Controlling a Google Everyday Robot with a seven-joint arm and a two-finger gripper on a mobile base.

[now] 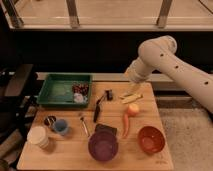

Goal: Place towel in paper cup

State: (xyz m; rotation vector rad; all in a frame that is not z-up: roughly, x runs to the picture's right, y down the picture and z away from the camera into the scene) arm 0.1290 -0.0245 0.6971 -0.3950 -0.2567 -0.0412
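On the wooden table sit a green tray, purple bowl, red bowl, carrot and small blue cup.

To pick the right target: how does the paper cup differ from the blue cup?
The paper cup is cream-white, the blue cup blue. The paper cup is larger than the blue cup. Both stand upright at the table's left front. The gripper is far right of them.
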